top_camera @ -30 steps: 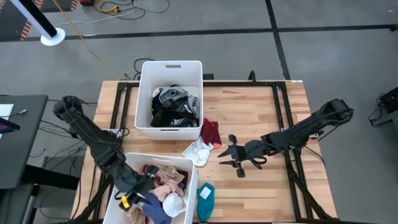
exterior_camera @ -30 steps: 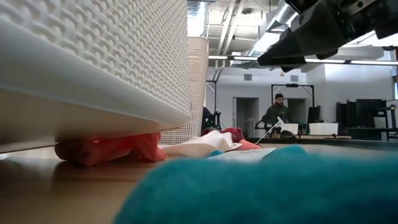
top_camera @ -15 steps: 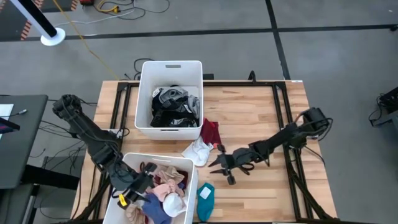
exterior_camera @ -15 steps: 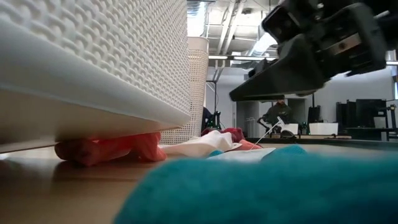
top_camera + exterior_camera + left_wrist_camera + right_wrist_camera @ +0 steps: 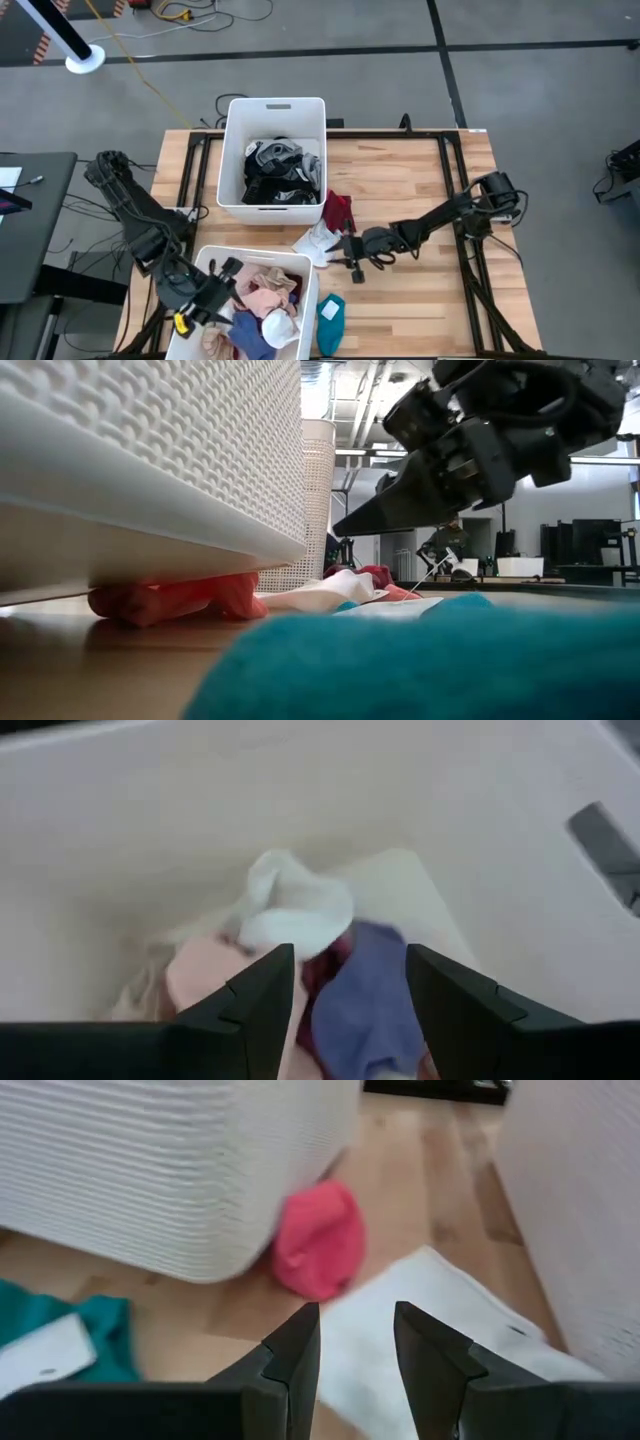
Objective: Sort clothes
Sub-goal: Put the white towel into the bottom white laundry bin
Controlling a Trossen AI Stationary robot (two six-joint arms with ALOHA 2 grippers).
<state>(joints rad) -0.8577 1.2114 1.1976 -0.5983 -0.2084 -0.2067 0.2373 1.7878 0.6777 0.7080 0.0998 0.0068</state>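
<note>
we see the right arm stretched low across the table, its right gripper [image 5: 345, 250] just beside the white garment [image 5: 318, 243], fingers parted with nothing between them. the garment lies between the two bins, its long axis running diagonally, the maroon piece [image 5: 340, 211] touching its far end. the right wrist view and the low view show a pink garment [image 5: 318, 1240] tucked under the near bin [image 5: 170, 1170]. the left gripper [image 5: 215, 290] hovers over that bin's clothes [image 5: 300, 935], fingers released.
</note>
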